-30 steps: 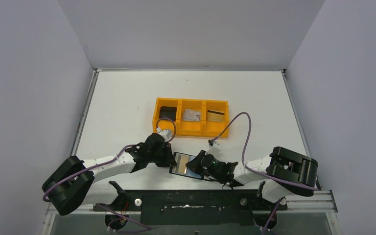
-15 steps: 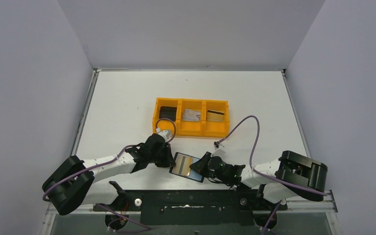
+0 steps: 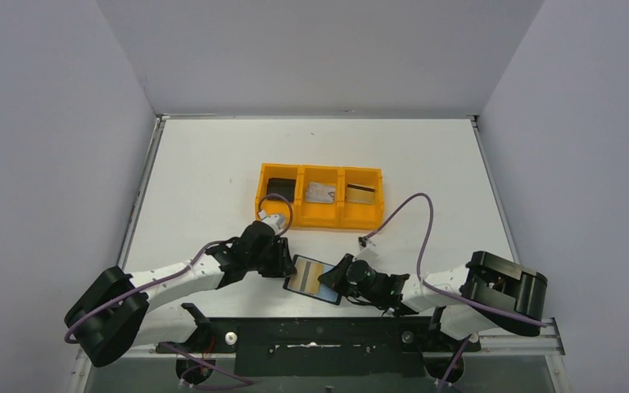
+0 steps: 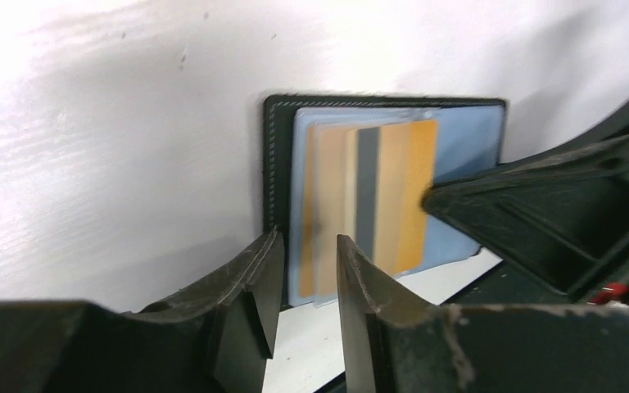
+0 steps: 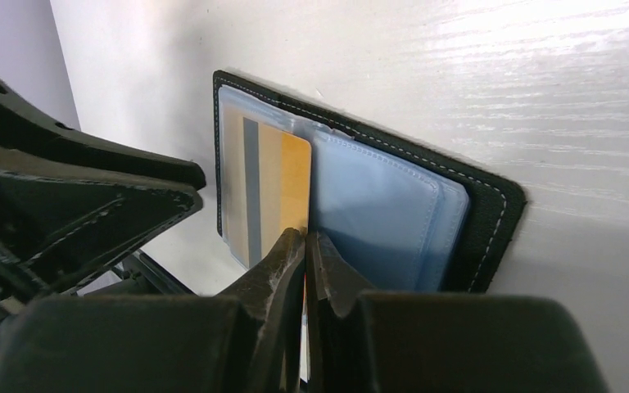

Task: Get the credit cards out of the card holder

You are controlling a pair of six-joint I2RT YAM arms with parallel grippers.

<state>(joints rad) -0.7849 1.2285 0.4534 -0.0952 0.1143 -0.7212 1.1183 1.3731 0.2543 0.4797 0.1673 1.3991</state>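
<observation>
From above, shows an orange tray (image 3: 319, 218) partway up the white table (image 3: 213, 180), divided into three compartments side by side. Holds one thing in each: a small black block (image 3: 278, 187) in the left, a silvery-grey card (image 3: 320, 192) in the middle, and a gold card (image 3: 361, 192) with a dark stripe in the right. Nearer the arm bases, shows the card holder (image 3: 296, 277) lying open and flat on the table close to its front edge. Sits apart from the tray, between the left gripper (image 4: 309, 240) and the right gripper (image 5: 305, 239). Carries shiny blue-grey clear pockets inside a black stitched border. Contains a pocketed card (image 5: 266, 188), gold with a dark stripe, in the half beside the left gripper. Looks hazy under the plastic over most of its face, and brighter along the edge toward the middle fold. From the left wrist, shows two black fingers parted by a narrow gap, with a corner of the holder visible between them. From the right wrist, shows fingers pressed together to a thin slit at the brighter edge of the pocketed card. Seems to pinch that edge, though the fingertips hide the contact itself.
</observation>
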